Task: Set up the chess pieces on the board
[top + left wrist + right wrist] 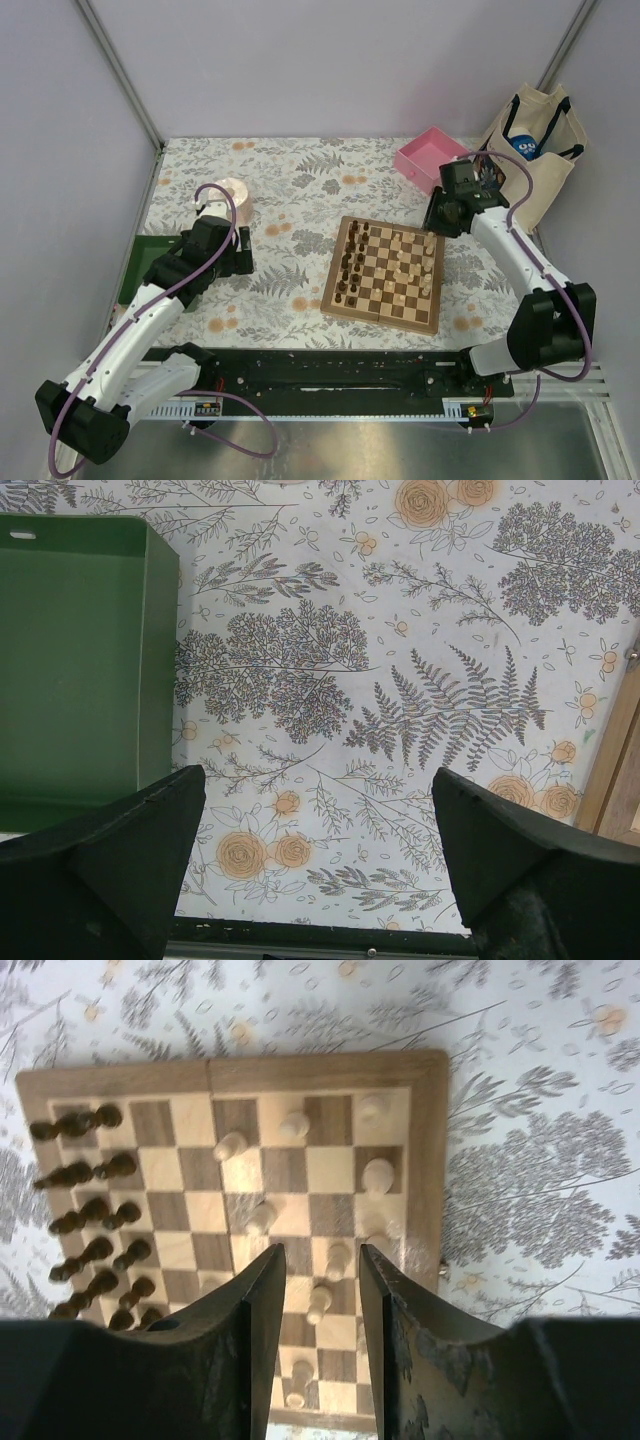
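Observation:
The chessboard [386,273] lies right of centre on the floral cloth. Dark pieces [349,262] stand in two rows along its left side; pale pieces [412,265] stand scattered over its right half. In the right wrist view the board [428,1150] shows from above, dark pieces [90,1210] at left, pale pieces [338,1258] between and beyond the fingers. My right gripper [320,1260] hovers above the board's far right part [446,212], jaws partly open, holding nothing. My left gripper [315,810] is wide open and empty over bare cloth left of the board [235,255].
A green tray [70,660] lies at the table's left edge [135,270]. A round pale container [234,200] stands behind the left gripper. A pink tray [430,160] and a canvas bag [535,160] are at the back right.

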Controlling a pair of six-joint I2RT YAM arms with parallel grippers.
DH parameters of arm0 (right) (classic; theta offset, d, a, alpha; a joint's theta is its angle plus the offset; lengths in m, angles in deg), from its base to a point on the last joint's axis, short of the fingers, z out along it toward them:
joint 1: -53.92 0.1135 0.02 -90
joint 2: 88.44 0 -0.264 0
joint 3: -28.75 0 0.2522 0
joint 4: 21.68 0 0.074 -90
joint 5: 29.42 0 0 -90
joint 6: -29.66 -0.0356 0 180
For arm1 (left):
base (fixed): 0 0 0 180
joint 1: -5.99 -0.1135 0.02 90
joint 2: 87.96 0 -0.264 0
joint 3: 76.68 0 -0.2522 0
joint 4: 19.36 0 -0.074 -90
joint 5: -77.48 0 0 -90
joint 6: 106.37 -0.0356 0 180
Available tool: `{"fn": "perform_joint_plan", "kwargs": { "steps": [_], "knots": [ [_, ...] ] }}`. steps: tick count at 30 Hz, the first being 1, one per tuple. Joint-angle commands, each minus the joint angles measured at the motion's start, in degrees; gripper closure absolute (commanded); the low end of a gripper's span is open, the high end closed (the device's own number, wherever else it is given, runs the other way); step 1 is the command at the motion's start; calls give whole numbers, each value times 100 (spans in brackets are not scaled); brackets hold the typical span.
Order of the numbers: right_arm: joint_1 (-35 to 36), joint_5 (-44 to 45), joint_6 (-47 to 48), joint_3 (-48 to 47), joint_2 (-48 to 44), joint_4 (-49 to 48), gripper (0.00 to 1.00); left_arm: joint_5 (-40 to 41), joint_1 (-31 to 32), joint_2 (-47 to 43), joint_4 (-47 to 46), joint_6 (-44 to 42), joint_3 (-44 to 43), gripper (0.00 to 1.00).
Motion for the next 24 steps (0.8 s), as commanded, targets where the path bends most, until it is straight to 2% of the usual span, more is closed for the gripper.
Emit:
{"fn": "perform_joint_plan", "kwargs": {
  "steps": [1,4,9,18,24],
  "knots": [
    [544,-223,90,-51,-210,247,55,-55,-34,-94,-212,-55,-105,1],
    [993,-160,37,142,-210,248,55,-46,-34,-129,-203,-38,-87,1],
    [1142,-521,-86,564,-113,-33,56,-2,-34,-200,-212,-20,-69,1],
    [1556,-574,-174,890,-25,-113,56,68,-34,-174,-203,-29,-52,1],
    [1574,-495,-200,917,36,-148,56,33,-34,-156,-194,-20,-61,1]
  ]
}}
